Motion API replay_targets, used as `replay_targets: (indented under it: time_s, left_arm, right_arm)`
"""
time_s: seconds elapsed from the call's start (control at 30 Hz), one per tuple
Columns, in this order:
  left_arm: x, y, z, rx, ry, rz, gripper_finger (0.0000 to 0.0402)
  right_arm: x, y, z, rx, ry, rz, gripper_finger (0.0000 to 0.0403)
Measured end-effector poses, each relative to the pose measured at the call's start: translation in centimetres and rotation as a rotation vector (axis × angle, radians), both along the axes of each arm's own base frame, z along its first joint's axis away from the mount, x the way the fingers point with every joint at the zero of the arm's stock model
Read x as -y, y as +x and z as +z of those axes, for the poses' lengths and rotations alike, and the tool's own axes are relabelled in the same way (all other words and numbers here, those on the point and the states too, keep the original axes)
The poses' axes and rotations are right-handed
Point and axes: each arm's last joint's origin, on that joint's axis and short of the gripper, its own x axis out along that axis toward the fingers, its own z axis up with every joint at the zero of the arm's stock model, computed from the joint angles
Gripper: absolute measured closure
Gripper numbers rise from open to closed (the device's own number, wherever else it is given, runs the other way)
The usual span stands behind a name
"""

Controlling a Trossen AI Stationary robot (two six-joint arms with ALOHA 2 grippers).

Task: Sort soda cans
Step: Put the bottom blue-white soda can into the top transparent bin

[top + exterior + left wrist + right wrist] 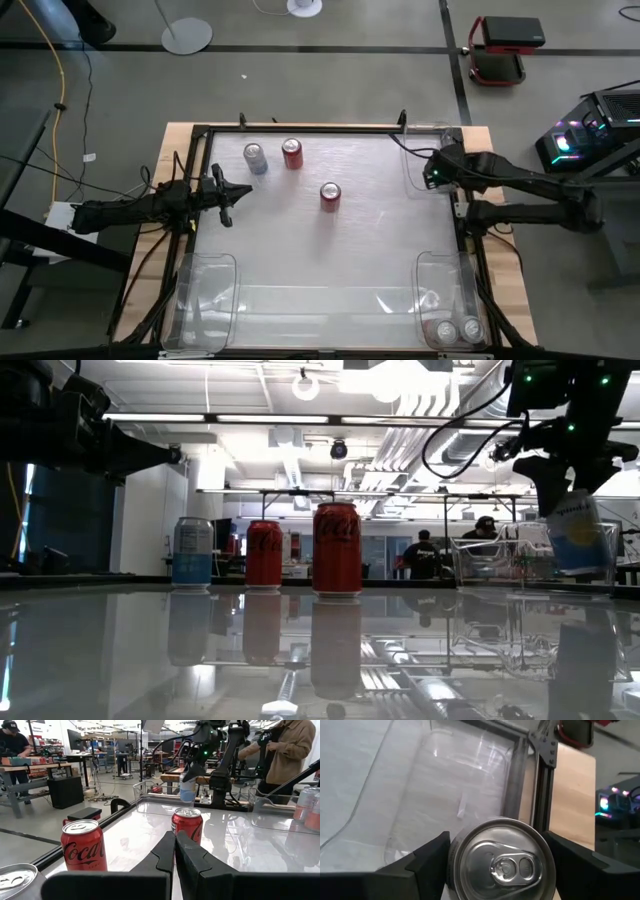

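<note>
Three soda cans stand upright on the table: a silver-blue can (pixel 256 158) (pixel 192 553), a red can (pixel 292 153) (pixel 264 555) and a second red can (pixel 330 196) (pixel 337 548). Two silver cans (pixel 457 329) stand in the near right bin. My right gripper (pixel 435 165) (pixel 500 862) is opening around another silver can (pixel 580 530), above the far right clear bin (pixel 420 185). My left gripper (pixel 228 200) (pixel 175 845) is shut and touches nothing; it hovers near the table's left edge, left of the standing cans. My right gripper has the silver can by its side wall just below the top rim (pixel 455 865), one finger (pixel 427 862) on each side. The fingers come from above, pointing down. The can (pixel 582 535) hangs tilted and lifted clear, over the far right bin.
Clear plastic bins sit at the near left corner (pixel 205 300) and near right corner (pixel 440 270). A black frame (pixel 300 128) edges the table. In the left wrist view a person (pixel 280 750) stands beyond the table's right side. Open table lies between the cans and the near bins.
</note>
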Motion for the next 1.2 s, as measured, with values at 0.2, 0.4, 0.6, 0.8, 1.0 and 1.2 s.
replay_targets:
  time_s: [0.2,0.4,0.6,0.8,1.0,1.2]
  left_arm:
    - [0.0,0.0,0.0,0.0,0.0,0.0,0.0397]
    - [0.0,0.0,0.0,0.0,0.0,0.0,0.0397]
    - [0.0,0.0,0.0,0.0,0.0,0.0,0.0397]
    - [0.0,0.0,0.0,0.0,0.0,0.0,0.0397]
    - [0.0,0.0,0.0,0.0,0.0,0.0,0.0397]
    - [0.0,0.0,0.0,0.0,0.0,0.0,0.0397]
  right_arm:
    - [0.2,-0.2,-0.1,0.012,0.036,-0.02,0.0116]
    - [0.4,0.1,-0.4,-0.003,0.075,-0.022,0.0114]
    - [0.8,1.0,-1.1,-0.067,0.121,0.0,0.0113]
    - [1.2,1.8,-1.9,-0.132,0.163,0.019,0.0112]
    - [1.6,2.5,-2.3,-0.154,0.17,0.067,0.0111]
    - [1.5,2.5,-2.4,-0.16,0.193,0.092,0.0088]
